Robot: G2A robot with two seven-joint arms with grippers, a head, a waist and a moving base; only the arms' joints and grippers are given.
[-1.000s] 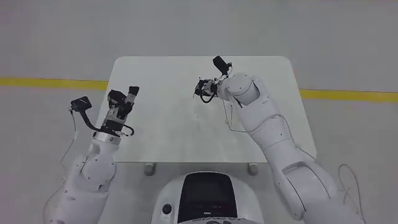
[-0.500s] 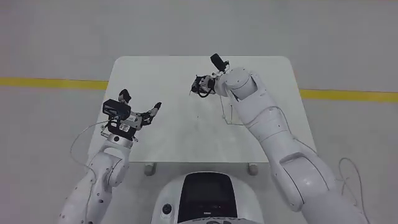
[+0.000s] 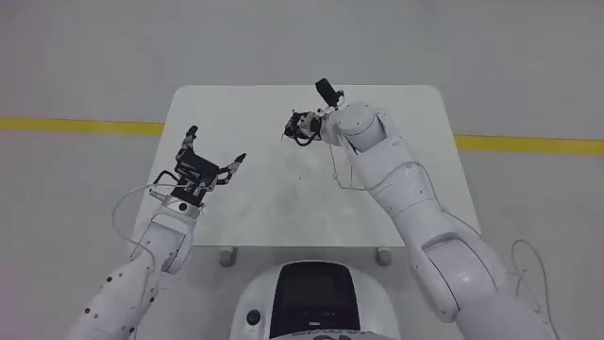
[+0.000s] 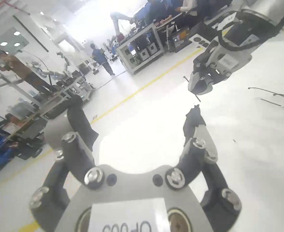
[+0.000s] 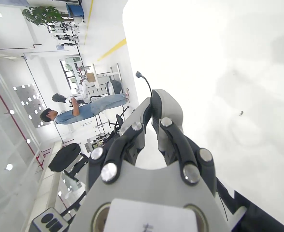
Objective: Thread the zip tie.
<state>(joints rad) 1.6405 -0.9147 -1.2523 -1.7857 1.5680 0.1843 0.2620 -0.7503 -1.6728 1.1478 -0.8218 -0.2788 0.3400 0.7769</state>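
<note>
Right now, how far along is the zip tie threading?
Done: the right gripper is shut on a zip tie, held over the table. In hand: the left gripper is open and empty, facing the right one. Left: the threading itself; no loop is visible yet. Other ties lie on the table.

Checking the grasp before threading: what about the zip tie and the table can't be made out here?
1. The zip tie, right wrist view: the strap below its head is hidden between the right hand's shut fingers.
2. Its head slot, same view: too small to read.
3. The dark strands, left wrist view: cut off by the picture's edge.
4. A speck on the table, right wrist view: too small to identify.
</note>
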